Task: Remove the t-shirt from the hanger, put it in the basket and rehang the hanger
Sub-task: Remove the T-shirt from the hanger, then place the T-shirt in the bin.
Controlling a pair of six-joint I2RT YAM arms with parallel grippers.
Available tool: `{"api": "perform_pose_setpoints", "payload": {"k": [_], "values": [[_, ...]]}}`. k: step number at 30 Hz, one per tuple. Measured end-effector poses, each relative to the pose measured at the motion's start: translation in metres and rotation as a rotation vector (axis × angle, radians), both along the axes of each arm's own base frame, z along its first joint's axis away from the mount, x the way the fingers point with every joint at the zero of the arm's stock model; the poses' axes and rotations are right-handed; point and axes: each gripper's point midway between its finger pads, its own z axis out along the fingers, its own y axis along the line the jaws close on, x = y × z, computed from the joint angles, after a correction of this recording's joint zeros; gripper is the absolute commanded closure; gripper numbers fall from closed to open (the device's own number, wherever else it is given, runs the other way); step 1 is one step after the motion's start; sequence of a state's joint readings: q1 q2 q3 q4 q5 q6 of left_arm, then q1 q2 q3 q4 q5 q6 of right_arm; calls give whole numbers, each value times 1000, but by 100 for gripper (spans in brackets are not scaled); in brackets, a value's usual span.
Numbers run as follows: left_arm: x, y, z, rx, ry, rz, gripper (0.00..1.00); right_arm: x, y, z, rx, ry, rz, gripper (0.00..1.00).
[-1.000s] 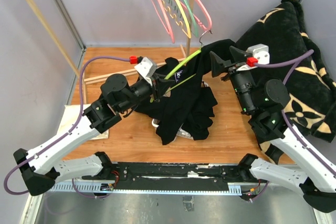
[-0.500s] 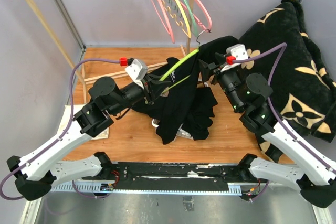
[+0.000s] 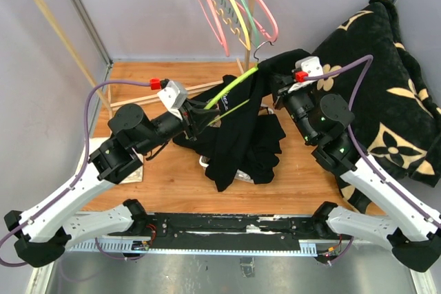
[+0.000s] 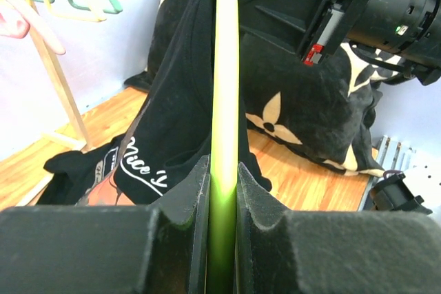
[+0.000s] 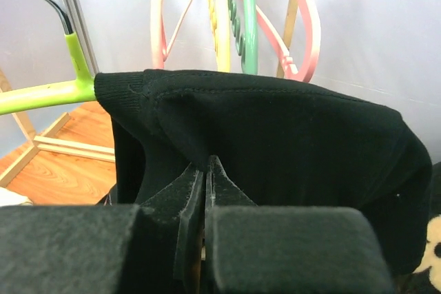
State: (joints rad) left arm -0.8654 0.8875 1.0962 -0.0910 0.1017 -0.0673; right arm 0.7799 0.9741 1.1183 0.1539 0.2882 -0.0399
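The lime-green hanger (image 3: pixel 231 87) hangs tilted over the table with the black t-shirt (image 3: pixel 238 139) draped on it. My left gripper (image 3: pixel 195 116) is shut on the hanger's lower arm; in the left wrist view the green bar (image 4: pixel 224 94) runs straight up between the jaws of that gripper (image 4: pixel 222 170), with the shirt (image 4: pixel 172 122) beside it. My right gripper (image 3: pixel 277 89) is at the shirt's upper end. In the right wrist view this gripper (image 5: pixel 207 164) is shut, pinching a fold of the black fabric (image 5: pixel 275 129) just right of the hanger's neck (image 5: pixel 48 94).
Pink, yellow and green hangers (image 3: pixel 231 12) hang from the rack behind. A black blanket with a cream flower pattern (image 3: pixel 389 101) fills the right side. The wooden rack frame (image 3: pixel 62 39) stands at the left. More dark clothing (image 3: pixel 269 146) lies on the wooden table.
My right arm has moved left to the shirt's top and its jaws have closed on the fabric. My left arm has drawn back to the left, still holding the hanger.
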Motion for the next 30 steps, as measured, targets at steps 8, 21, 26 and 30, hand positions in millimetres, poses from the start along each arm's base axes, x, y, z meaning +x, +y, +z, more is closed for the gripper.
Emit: {"api": "perform_pose_setpoints", "payload": {"k": [8, 21, 26, 30], "values": [[0, 10, -3, 22, 13, 34, 99, 0, -21, 5, 12, -11, -79, 99], [-19, 56, 22, -5, 3, 120, 99, 32, -78, -1, -46, 7, -362, 99], [-26, 75, 39, -32, -19, 163, 100, 37, -95, 1, -43, 6, -416, 99], [-29, 92, 57, -70, -43, 211, 100, 39, -106, 1, -43, 7, -446, 99]]}}
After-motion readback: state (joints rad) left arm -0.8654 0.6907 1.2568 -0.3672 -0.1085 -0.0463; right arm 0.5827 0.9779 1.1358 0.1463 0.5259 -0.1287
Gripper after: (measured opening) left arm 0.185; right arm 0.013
